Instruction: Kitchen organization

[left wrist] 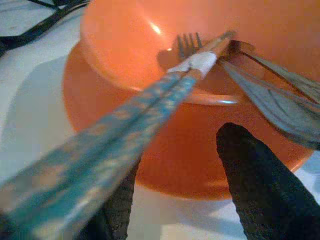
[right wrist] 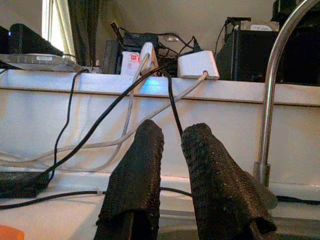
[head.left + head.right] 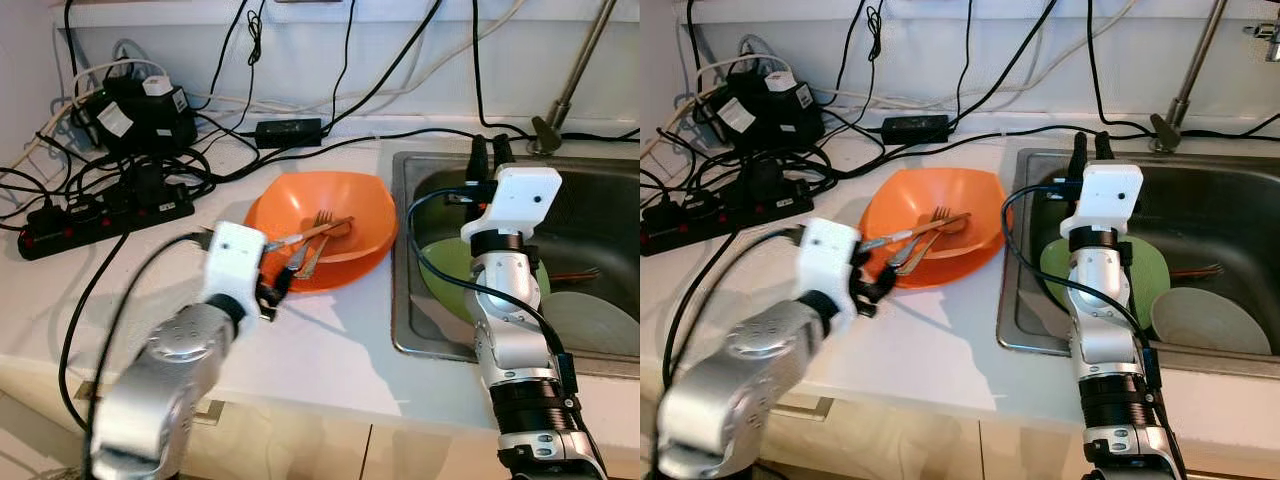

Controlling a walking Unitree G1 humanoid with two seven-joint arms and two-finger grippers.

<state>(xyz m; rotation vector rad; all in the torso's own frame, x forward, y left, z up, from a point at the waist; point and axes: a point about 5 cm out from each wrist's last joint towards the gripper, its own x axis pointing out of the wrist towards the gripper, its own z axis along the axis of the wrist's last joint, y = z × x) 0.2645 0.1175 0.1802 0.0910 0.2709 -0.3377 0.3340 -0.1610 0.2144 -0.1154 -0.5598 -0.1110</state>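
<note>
holding my left hand (image 3: 275, 288) low over the white counter (image 3: 330, 345), right at the near rim of the orange bowl (image 3: 325, 215), fingers (image 1: 260, 185) parted, the left one crossed by a pair of blue-patterned chopsticks (image 1: 125, 127) that run from my hand up over the rim and into the bowl. beside the chopsticks in the bowl lie a fork (image 3: 318, 222) and what looks like another piece of metal cutlery (image 1: 270, 97), handles sticking out toward me. the bowl sits just left of the steel sink (image 3: 410, 300). my right hand (image 3: 490, 150) is raised above the sink's back edge, pointing at the wall, its two fingers (image 2: 135, 185) close together with a narrow gap and nothing between them. down in the sink lie a green plate (image 3: 450, 265) and a pale plate (image 3: 595, 320). a black power strip (image 3: 100, 215) and a tangle of cables (image 3: 150, 150) crowd the counter's far left.
</note>
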